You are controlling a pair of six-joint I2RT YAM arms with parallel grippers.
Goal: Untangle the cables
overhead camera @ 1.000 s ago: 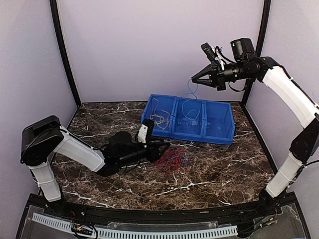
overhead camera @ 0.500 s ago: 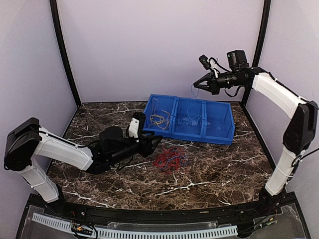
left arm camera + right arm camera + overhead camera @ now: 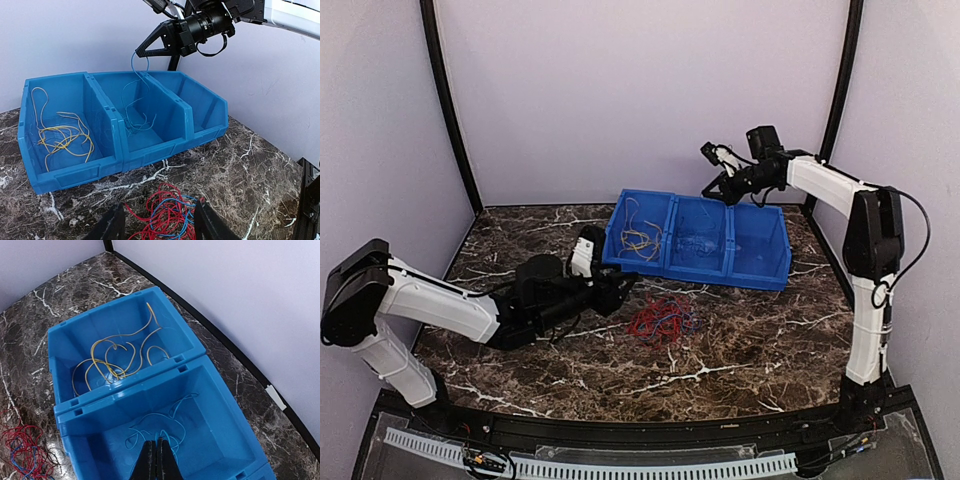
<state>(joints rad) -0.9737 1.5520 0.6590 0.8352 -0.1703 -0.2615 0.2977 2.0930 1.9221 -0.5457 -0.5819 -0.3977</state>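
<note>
A tangle of red and blue cables (image 3: 662,318) lies on the marble table in front of the blue bin (image 3: 700,272). My left gripper (image 3: 626,288) is open and well above the table by the tangle's left edge. In the left wrist view the tangle (image 3: 170,215) lies between the spread fingers of that gripper (image 3: 159,226). My right gripper (image 3: 711,189) hovers above the bin's middle compartment, shut on a thin blue wire (image 3: 134,62) that hangs down into it. The right wrist view shows the closed right gripper (image 3: 159,444) over loose blue wires (image 3: 165,427).
The bin's left compartment holds yellow wires (image 3: 638,238), which also show in the right wrist view (image 3: 112,360). The middle compartment holds blue wires (image 3: 698,240). The right compartment (image 3: 760,245) holds nothing. Walls close the table on three sides.
My right gripper has come down and nearer the bin with the blue wire. My left gripper has drawn back slightly to the left.
</note>
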